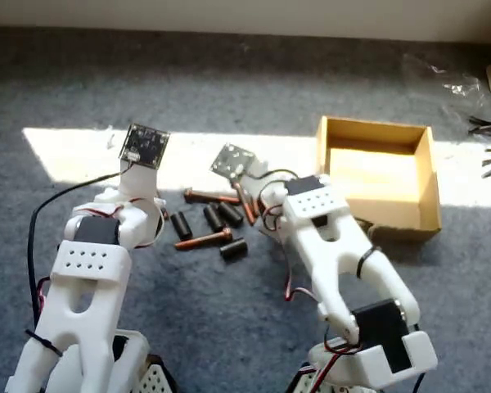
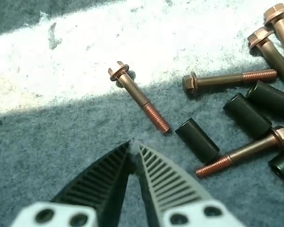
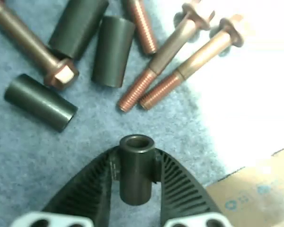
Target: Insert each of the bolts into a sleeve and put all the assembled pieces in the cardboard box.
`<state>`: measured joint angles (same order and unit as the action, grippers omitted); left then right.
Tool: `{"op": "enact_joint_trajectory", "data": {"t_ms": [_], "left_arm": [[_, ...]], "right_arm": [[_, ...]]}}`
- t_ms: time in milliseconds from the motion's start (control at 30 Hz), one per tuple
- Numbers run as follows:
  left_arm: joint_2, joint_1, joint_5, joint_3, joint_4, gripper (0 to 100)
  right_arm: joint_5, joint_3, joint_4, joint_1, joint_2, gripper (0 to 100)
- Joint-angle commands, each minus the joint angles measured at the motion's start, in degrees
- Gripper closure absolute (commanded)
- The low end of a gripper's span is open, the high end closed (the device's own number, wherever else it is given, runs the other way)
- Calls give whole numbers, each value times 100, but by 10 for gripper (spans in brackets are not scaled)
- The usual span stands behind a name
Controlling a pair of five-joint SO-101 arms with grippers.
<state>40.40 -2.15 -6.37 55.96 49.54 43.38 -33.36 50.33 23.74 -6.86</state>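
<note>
My left gripper [image 2: 134,144] is shut and holds nothing, its tips just short of a copper bolt [image 2: 139,97] that lies alone on the grey carpet. Several more bolts [image 2: 229,79] and black sleeves [image 2: 197,139] lie scattered beyond it. My right gripper [image 3: 136,152] is shut on a black sleeve [image 3: 135,168], bore facing outward, above the carpet. Two bolts [image 3: 180,52] lie side by side ahead of it with their threaded ends toward it, and loose sleeves [image 3: 40,101] lie nearby. The open cardboard box [image 1: 430,180] stands to the right of the pile [image 1: 213,217].
A corner of the box [image 3: 255,189] lies close beside my right gripper. A black cable [image 1: 49,205] loops off the left arm. Black ties [image 1: 487,127] and clear plastic wrap [image 1: 442,74] lie at the far right. A sunlit strip crosses the carpet.
</note>
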Motion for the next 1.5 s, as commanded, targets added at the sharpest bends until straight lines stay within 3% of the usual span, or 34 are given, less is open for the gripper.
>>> {"op": "enact_joint_trajectory", "data": {"t_ms": [0,200,400,533,767,1033,1167,1467], "left_arm": [[163,-75,-9,-31,-97,995],[163,-66,-18,-22,-97,995],[163,-48,-18,40,-343,995],[163,-40,0,303,-721,995],[163,-40,0,356,-897,995],[154,479,-53,-215,264,995],[136,787,-809,-330,563,995],[119,936,-1582,-620,853,995]], "right_arm": [[-316,75,171,40,-708,994],[-1266,75,716,66,-1499,992],[-1380,75,1174,242,-2273,993],[-2154,75,1402,259,-2888,993],[-2488,-145,1499,277,-4040,994],[-2884,-989,1508,374,-5684,994],[-2875,-1604,1499,365,-6413,994],[-2875,-3284,549,101,-7714,994]]}}
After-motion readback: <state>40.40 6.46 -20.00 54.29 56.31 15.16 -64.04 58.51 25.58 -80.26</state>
